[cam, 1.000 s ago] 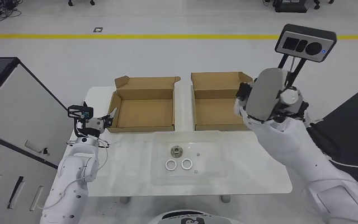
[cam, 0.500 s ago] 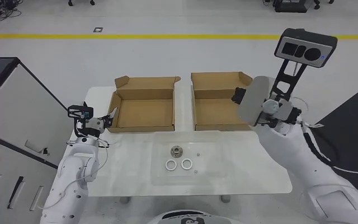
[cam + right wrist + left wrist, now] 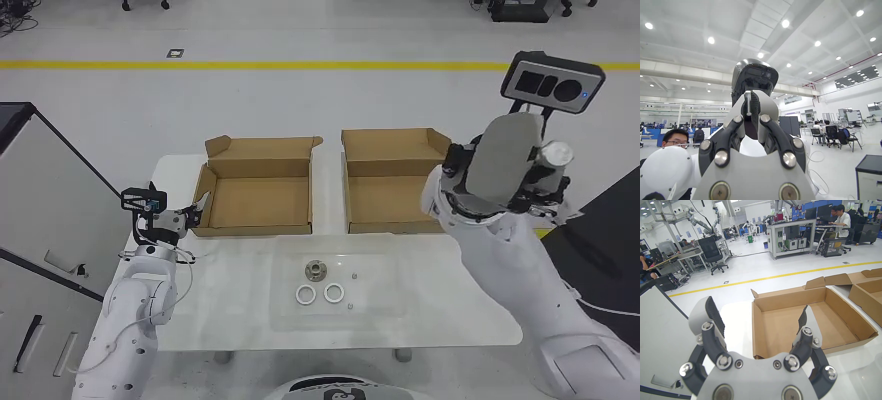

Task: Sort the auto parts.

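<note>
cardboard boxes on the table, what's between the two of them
Only a narrow bare strip of table between the left box and the right box, seen in the top view.

White table (image 3: 230, 300) carries two open cardboard boxes (image 3: 262, 203) (image 3: 385, 200) side by side along its far edge, and nearer, a clear tray (image 3: 380, 300) holding a metal hub (image 3: 316, 269) and two white rings (image 3: 305, 294) (image 3: 334, 294)

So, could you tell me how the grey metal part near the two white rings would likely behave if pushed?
The grey metal part looks solid, so it is probably stiff and heavy for its size. It seems to lie flat on a round base, so it should slide rather than roll or tip. The table looks smooth, so it may skid.
</note>
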